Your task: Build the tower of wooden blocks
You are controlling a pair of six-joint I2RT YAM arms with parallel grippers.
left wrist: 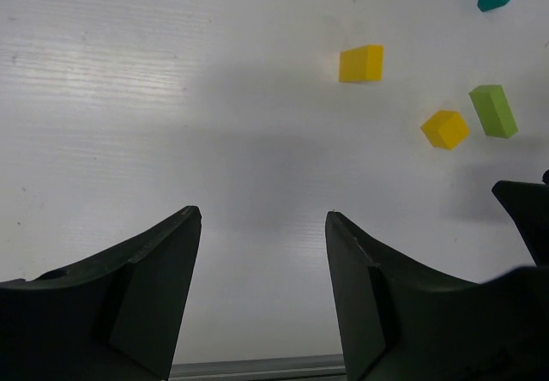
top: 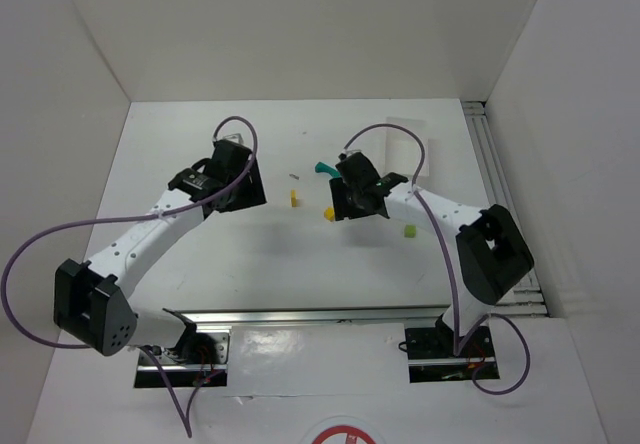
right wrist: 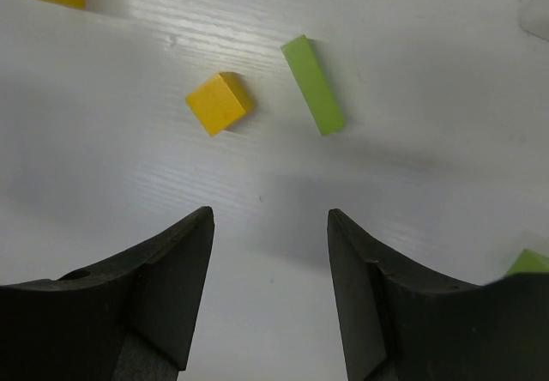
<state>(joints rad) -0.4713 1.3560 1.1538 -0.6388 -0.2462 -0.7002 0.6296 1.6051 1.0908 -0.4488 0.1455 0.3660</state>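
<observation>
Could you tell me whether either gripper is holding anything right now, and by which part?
Nothing is held: the left gripper and right gripper are both open and empty, and the yellow block and lime-green block lie loose.

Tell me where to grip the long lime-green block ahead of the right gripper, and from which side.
Grip the lime-green block at mid-length, across its long sides, probably coming down from above with the right gripper. It lies flat and narrow, its length running roughly away from the gripper, so the jaws would close across its width. Mind the yellow cube close beside it.
</observation>
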